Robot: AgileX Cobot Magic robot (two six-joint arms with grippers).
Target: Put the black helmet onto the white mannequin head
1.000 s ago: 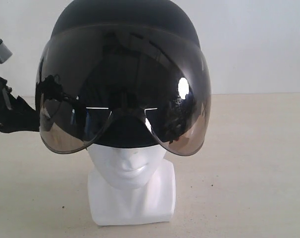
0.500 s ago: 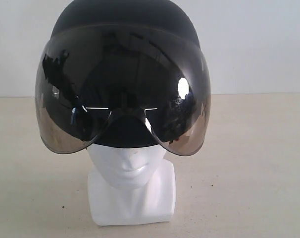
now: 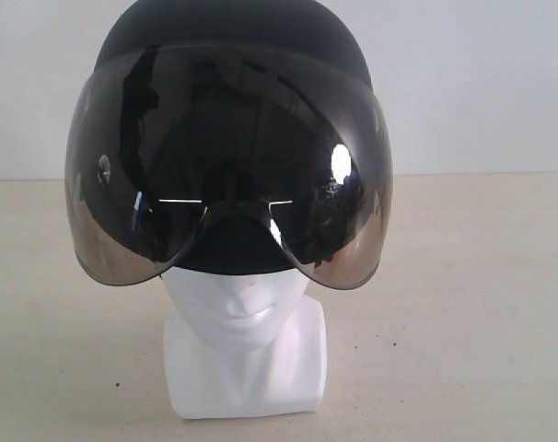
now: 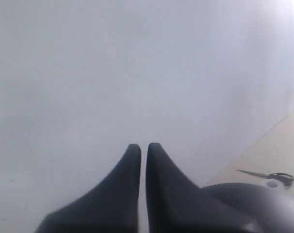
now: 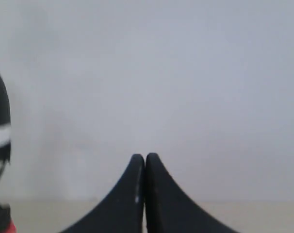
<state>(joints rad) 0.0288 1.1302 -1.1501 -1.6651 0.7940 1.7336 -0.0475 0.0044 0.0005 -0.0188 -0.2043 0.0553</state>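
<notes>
Helmet (image 3: 228, 138) on head (image 3: 242, 322) (clear of jaws)

I can't read any text, brand, label or number in any view. The black helmet (image 3: 228, 138) shows me only glare and reflections. The white mannequin head (image 3: 244, 341) carries no lettering I can make out.

Bare lab-like test bench: plain white wall (image 3: 482, 83), beige tabletop (image 3: 463, 304)
</notes>
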